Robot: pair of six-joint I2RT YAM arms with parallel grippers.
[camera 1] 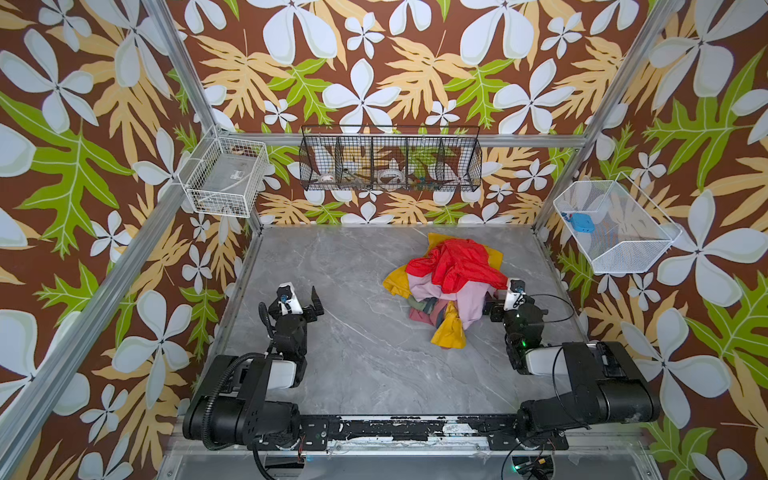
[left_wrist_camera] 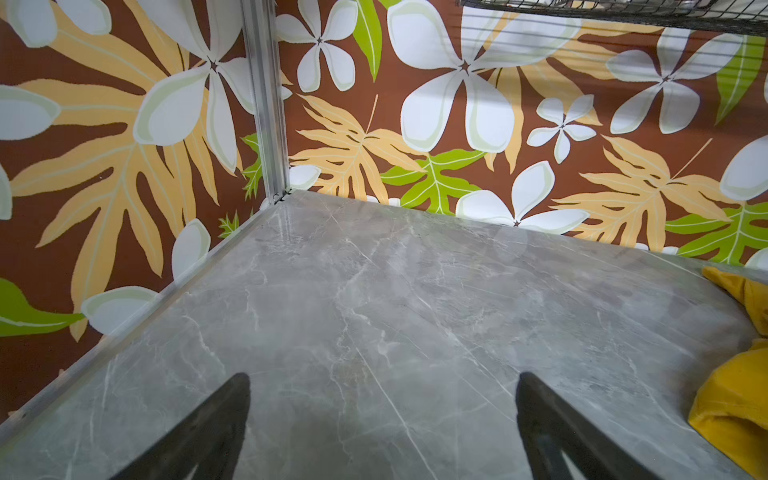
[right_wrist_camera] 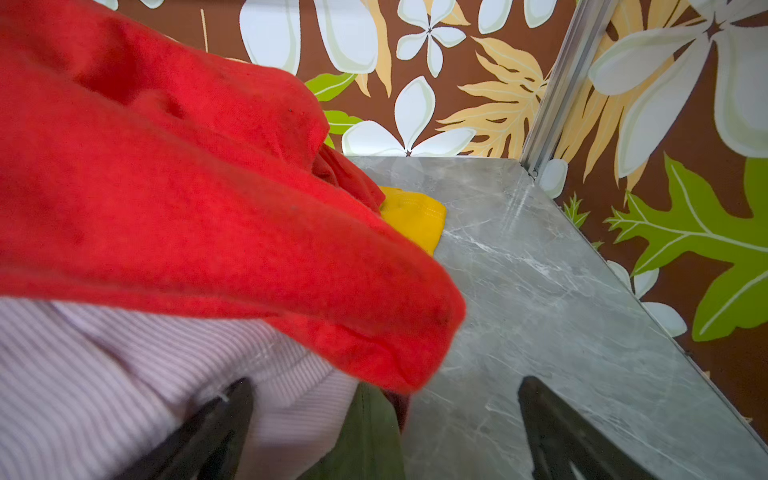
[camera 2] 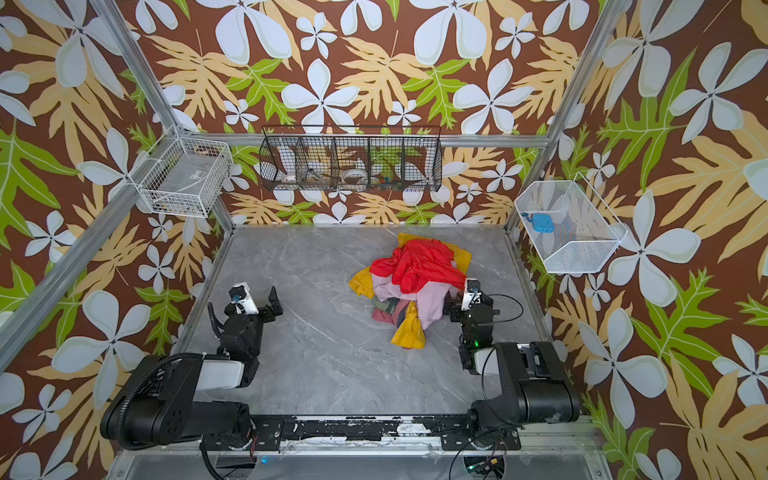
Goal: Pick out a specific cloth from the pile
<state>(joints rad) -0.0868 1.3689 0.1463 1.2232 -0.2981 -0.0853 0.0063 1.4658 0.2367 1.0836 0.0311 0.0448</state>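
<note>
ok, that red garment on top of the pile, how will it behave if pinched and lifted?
Probably floppy: the red garment lies crumpled in deep folds, so it should drape from a pinch. Its nap looks fuzzy in the right wrist view, so likely not slippery. It overlaps the lilac garment and may drag it along.

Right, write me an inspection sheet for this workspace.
Surface: grey marble-look table, bare around the pile.
Job's things: pile at right rear, red garment on top, lilac garment and mustard garment below; the cloth not identifiable, perhaps the pink fold low on the near side, no lettering visible.
Clutter: nothing seen.
Grippers: left gripper open over bare table; right gripper open at the pile's edge, one finger by the lilac garment.
Cables: black cable loops beside the right arm, clear of the pile.
Surroundings: floral walls; black wire basket at rear; left white basket and right white basket on the side walls.
</note>
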